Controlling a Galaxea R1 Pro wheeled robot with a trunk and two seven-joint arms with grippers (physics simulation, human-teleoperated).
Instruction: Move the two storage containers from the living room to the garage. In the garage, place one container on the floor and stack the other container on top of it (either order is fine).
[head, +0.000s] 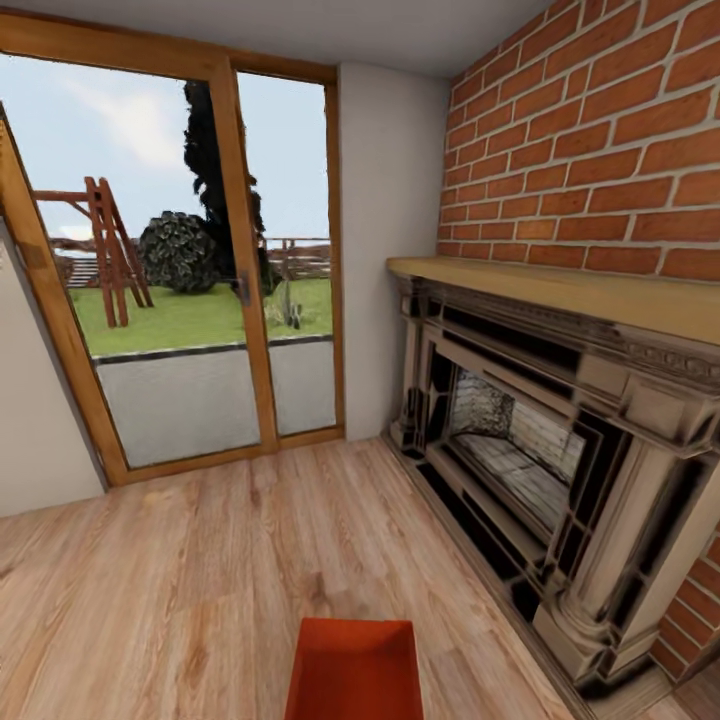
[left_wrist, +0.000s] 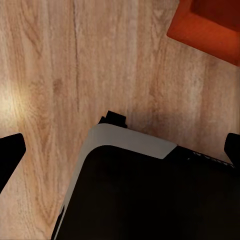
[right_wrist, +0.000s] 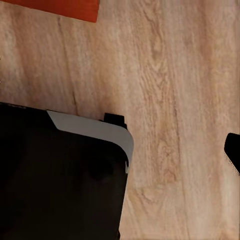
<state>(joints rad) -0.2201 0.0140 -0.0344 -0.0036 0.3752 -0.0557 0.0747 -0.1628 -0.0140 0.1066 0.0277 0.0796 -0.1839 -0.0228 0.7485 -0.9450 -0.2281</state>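
A light wood plank floor (head: 200, 570) runs to a wood-framed glass door (head: 190, 270) at 11 o'clock and a carved fireplace (head: 560, 440) under a red brick wall (head: 600, 130) at 3 o'clock. One orange-red storage container (head: 355, 668) sits on the planks at 6 o'clock. Left end effector (left_wrist: 120, 150): fingers spread apart, empty. Right end effector: one dark fingertip (right_wrist: 233, 150) shows, so its state cannot be told.

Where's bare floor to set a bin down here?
Wood floor is open from the glass door to the orange bin. The strip right of the bin, along the fireplace, is tighter.
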